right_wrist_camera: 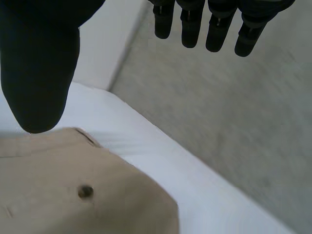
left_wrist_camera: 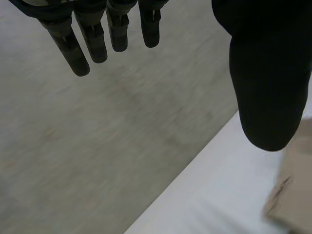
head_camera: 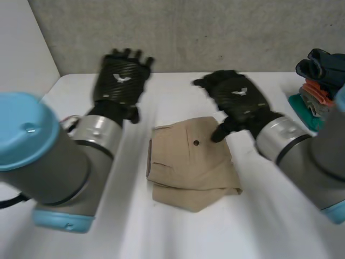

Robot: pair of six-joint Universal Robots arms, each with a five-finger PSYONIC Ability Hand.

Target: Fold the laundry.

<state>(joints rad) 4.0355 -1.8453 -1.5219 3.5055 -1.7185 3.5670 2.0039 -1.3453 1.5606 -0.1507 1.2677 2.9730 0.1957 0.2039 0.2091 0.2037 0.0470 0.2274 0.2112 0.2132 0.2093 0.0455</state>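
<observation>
A tan garment (head_camera: 191, 162), folded into a compact bundle with a dark button (head_camera: 195, 143) on top, lies in the middle of the white table (head_camera: 178, 232). My right hand (head_camera: 237, 100) hovers over its far right corner with its fingers (right_wrist_camera: 195, 27) straight and its thumb (right_wrist_camera: 39, 73) held above the tan cloth (right_wrist_camera: 58, 190), gripping nothing. My left hand (head_camera: 121, 81) is raised to the left of the garment and apart from it. Its fingers (left_wrist_camera: 97, 39) are spread straight, and a corner of the tan cloth (left_wrist_camera: 292, 195) shows beside its thumb.
A stack of folded clothes (head_camera: 318, 86) in dark blue, orange and teal sits at the table's far right edge. A grey wall (head_camera: 215, 32) runs along the back of the table.
</observation>
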